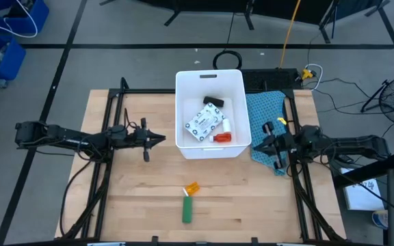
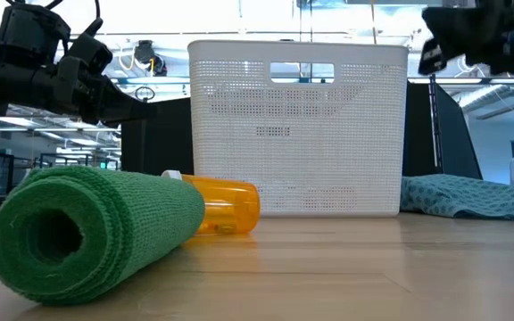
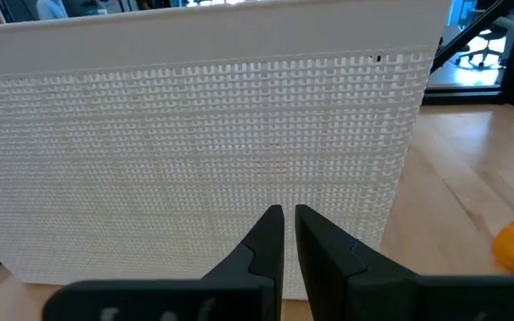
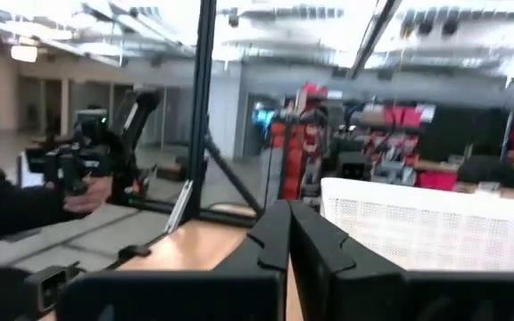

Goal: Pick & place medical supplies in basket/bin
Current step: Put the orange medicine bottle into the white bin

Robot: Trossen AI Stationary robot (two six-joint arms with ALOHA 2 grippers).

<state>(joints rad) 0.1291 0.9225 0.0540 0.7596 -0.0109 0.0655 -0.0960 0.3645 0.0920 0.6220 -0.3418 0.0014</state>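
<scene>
White perforated plastic basket (image 1: 209, 113) between both clenched claws, left gripper (image 1: 161, 139), right gripper (image 1: 257, 145), contents visible only from above, rolled green fabric stick (image 2: 87, 230) coarse-textured at table level

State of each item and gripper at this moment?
Basket: upright on the table, holds several supplies.
White packet: lying inside the basket.
Red bottle: lying inside the basket.
Green roll: on its side on the table.
Orange vial: on its side beside the roll.
Left gripper: shut, empty.
Right gripper: shut, empty.
</scene>
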